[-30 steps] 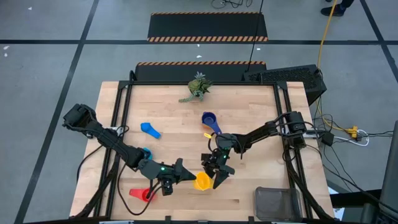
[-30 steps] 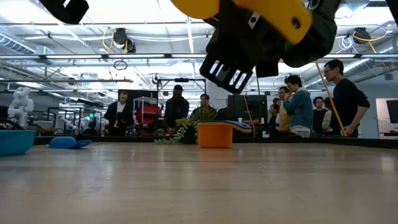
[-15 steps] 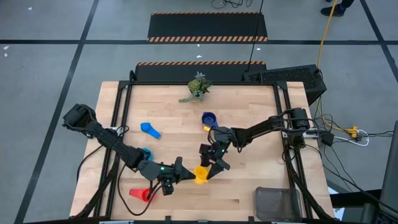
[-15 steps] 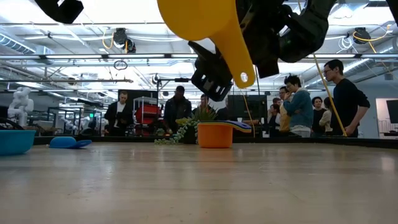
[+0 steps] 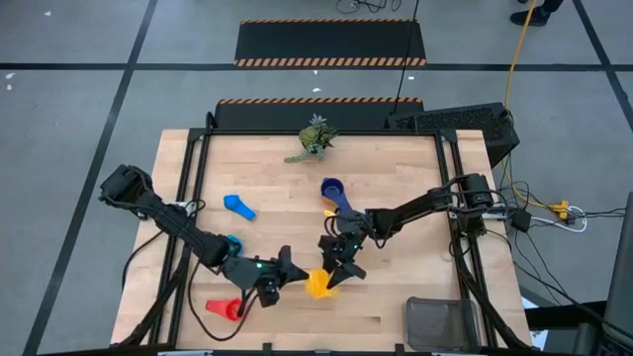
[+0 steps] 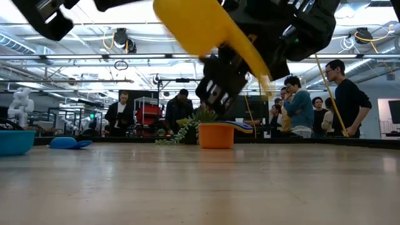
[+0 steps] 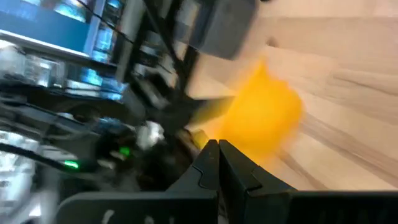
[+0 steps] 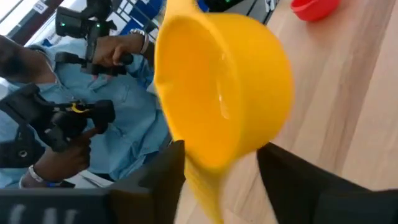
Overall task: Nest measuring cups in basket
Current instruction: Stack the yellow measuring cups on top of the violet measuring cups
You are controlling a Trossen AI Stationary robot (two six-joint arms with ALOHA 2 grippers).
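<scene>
A yellow measuring cup [image 5: 318,285] hangs above the near middle of the table, tilted, between my two grippers. My left gripper [image 5: 295,279] comes from the left and is shut on its bowl. My right gripper [image 8: 222,152] comes from the right. Its fingers stand open on either side of the cup's handle [image 8: 204,186], and I cannot tell whether they touch it. A red cup [image 5: 226,309] lies near the front left, and a teal cup [image 5: 233,242] lies under the left arm. A light blue cup [image 5: 237,206] and a dark blue cup [image 5: 332,187] rest farther back. The basket [image 5: 442,322] stands at the near right corner. My left gripper pinches the yellow cup's bowl at the side away from the handle [image 7: 231,142] between its shut fingertips. It comes about level from the table's left. The cup is lifted clear of the table and tilted, its handle [image 6: 253,59] slanting down. Blur hides the exact spot of the hold.
A green plant sprig [image 5: 315,138] lies at the far middle. An orange cup [image 6: 215,135] stands by the dark blue one. People stand in the room beyond the far edge. Bare wood [image 5: 396,287] lies between the grippers and the basket.
My left gripper has rolled, turning the yellow cup so that its handle swings over and slants down. My right gripper has rolled and shifted slightly, and its fingers have drawn closer together about the handle. The cup has stayed clear of the table.
</scene>
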